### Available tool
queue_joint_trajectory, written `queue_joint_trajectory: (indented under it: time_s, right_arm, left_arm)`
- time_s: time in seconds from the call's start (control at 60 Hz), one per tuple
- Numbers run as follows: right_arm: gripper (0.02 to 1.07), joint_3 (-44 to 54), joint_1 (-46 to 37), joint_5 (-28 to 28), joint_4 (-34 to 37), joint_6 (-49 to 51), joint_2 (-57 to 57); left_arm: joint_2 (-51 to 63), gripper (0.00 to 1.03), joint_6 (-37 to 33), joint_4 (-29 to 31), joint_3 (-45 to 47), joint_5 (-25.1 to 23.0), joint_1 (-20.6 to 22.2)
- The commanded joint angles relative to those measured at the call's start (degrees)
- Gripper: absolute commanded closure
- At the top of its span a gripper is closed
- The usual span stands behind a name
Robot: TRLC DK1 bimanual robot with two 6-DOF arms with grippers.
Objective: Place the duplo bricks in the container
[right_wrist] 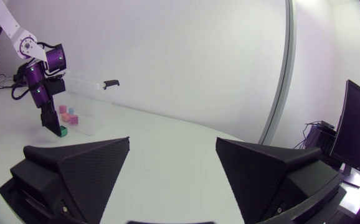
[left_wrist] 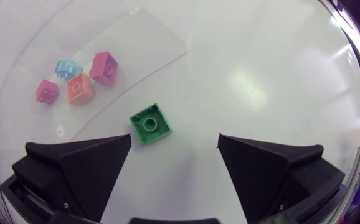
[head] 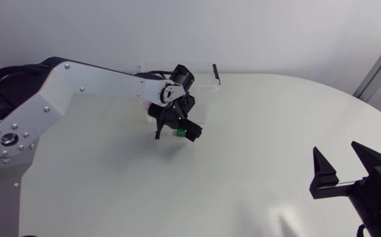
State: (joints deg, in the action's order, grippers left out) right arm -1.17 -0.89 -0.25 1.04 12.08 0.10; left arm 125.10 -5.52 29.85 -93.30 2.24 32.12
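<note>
Pointing down at green brick (left_wrist: 150, 124): left end effector (left_wrist: 174, 140), splayed.

Green brick (left_wrist: 150, 124) beside container (left_wrist: 144, 38), four bricks (left_wrist: 80, 88) inside

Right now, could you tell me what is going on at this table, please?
The left arm hangs over a green brick that lies on the table just outside the container, jaws open and not touching it. Four other bricks already lie in the container. The right arm sits off to the side, jaws open and empty.
</note>
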Motion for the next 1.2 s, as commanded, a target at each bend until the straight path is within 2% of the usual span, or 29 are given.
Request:
queue_joint_trajectory:
  time_s: [0.0,0.367,0.483,0.517,0.833,0.917,0.933,1.05,1.183]
  right_arm:
    - [0.07,1.17,-0.35,-0.54,-0.51,0.67,-0.36]
    - [0.07,1.17,-0.35,-0.54,-0.60,0.67,-0.36]
    - [0.07,1.17,-0.35,-0.54,-0.51,0.67,-0.36]
    - [0.07,1.17,-0.35,-0.54,-0.51,0.67,-0.36]
    - [0.07,1.17,-0.35,-0.54,-0.51,0.67,-0.36]
    - [0.07,1.17,-0.35,-0.54,-0.51,0.67,-0.36]
    - [0.07,1.17,-0.35,-0.54,-0.51,0.67,-0.36]
    - [0.07,1.17,-0.35,-0.54,-0.51,0.67,-0.36]
    - [0.07,1.17,-0.35,-0.54,-0.60,0.67,-0.36]
  left_arm:
    - [1.99,0.06,3.41,-0.40,-1.71,0.75,-0.83]
    - [4.72,0.06,9.74,-0.84,-4.17,1.28,-1.18]
    - [4.89,0.18,9.91,-0.67,-4.70,1.28,-0.83]
    - [5.07,0.18,9.91,-0.58,-5.05,1.28,-0.83]
    - [8.85,0.17,11.67,7.60,-12.61,1.63,-1.80]
    - [9.02,0.18,11.76,8.12,-12.96,1.63,-1.88]
    - [9.02,0.19,11.76,8.12,-12.96,1.63,-1.88]
    - [9.29,0.44,12.20,8.12,-12.96,1.63,-2.24]
    - [10.43,0.57,12.64,8.65,-13.05,1.63,-3.03]
